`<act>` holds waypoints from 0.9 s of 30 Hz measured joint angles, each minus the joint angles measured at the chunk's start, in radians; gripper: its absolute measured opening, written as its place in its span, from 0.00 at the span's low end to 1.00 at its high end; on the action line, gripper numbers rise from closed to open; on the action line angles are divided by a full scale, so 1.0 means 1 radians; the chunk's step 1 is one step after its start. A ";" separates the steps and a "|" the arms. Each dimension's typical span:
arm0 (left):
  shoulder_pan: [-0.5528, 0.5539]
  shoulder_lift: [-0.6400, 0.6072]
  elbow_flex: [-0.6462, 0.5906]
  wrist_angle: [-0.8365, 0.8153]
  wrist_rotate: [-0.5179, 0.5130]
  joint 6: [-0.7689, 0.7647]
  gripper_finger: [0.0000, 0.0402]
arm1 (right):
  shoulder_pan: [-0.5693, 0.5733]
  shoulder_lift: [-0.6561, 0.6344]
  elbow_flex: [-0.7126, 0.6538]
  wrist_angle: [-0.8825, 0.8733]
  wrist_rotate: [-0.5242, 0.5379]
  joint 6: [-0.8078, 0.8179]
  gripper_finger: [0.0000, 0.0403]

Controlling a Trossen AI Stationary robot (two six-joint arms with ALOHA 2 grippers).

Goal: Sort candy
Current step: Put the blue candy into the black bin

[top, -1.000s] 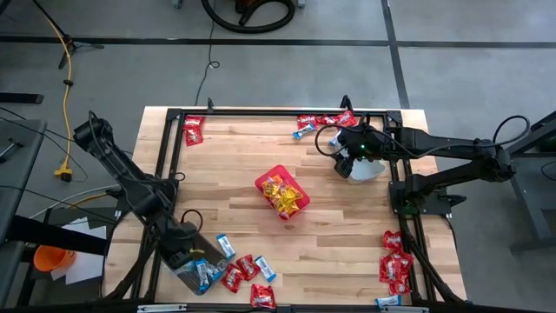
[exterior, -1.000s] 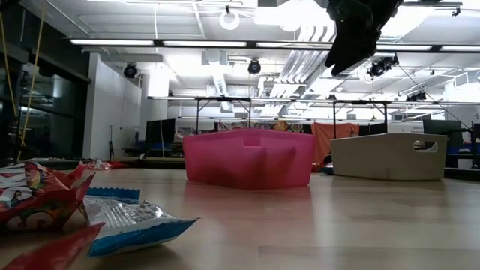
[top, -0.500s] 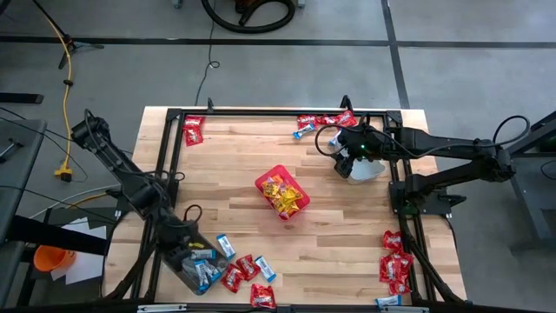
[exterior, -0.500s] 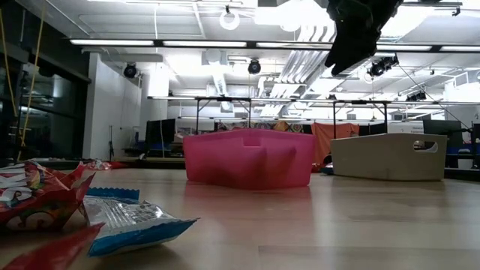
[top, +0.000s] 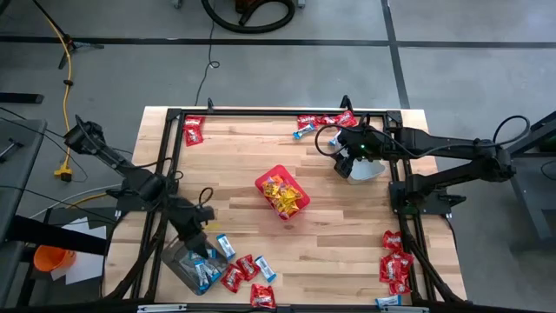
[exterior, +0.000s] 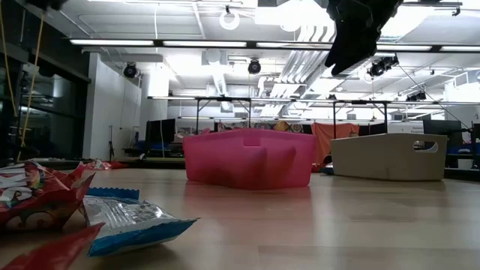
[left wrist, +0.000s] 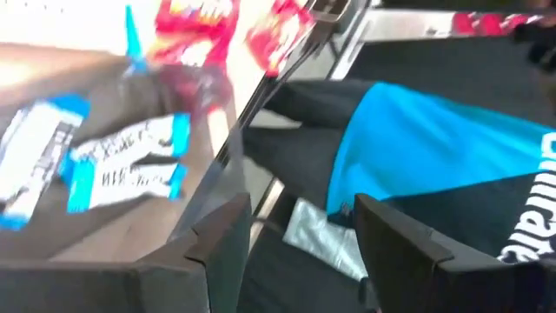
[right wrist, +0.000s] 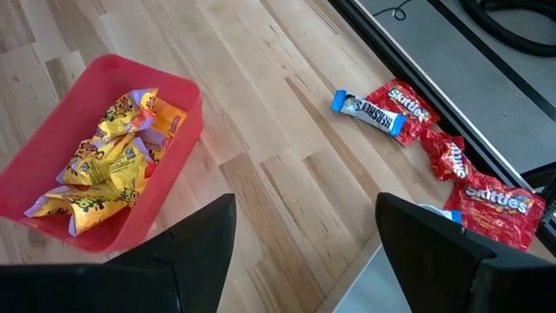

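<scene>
1. Step in hand, as judged: sorting blue-and-white candy [top: 207, 271] into the clear tub [top: 178, 263] at the tabletop's near left corner. The left gripper [top: 201, 233] hangs above that tub with fingers spread, carrying nothing.
2. Next move calls for a rise and swing away from the tub toward the red bin.
3. The right gripper [top: 346, 153] hovers near the grey tub [top: 368, 169], released and empty.
4. Yellow candy [right wrist: 102, 169] fills the red bin [right wrist: 181, 94] at centre; red candy [top: 394, 262] lies scattered at several edges (unsorted).
5. Surface: pale wooden tabletop [top: 330, 226], black frame. Room: grey floor, cables.
</scene>
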 joint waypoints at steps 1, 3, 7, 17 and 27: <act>0.015 0.000 0.000 0.011 0.000 0.013 0.47 | 0.000 0.000 0.000 0.000 0.000 0.000 0.68; 0.044 0.000 0.000 0.024 0.000 0.035 0.47 | 0.000 0.000 0.000 0.000 0.000 0.000 0.68; 0.098 0.000 0.000 0.071 0.004 0.082 0.47 | 0.000 0.000 0.000 0.000 -0.004 0.000 0.68; 0.327 0.000 0.000 0.187 0.008 0.314 0.47 | 0.000 0.000 0.000 0.000 -0.046 0.000 0.68; 0.648 0.000 0.000 0.390 0.004 0.657 0.47 | 0.000 -0.011 0.000 0.004 -0.095 0.015 0.68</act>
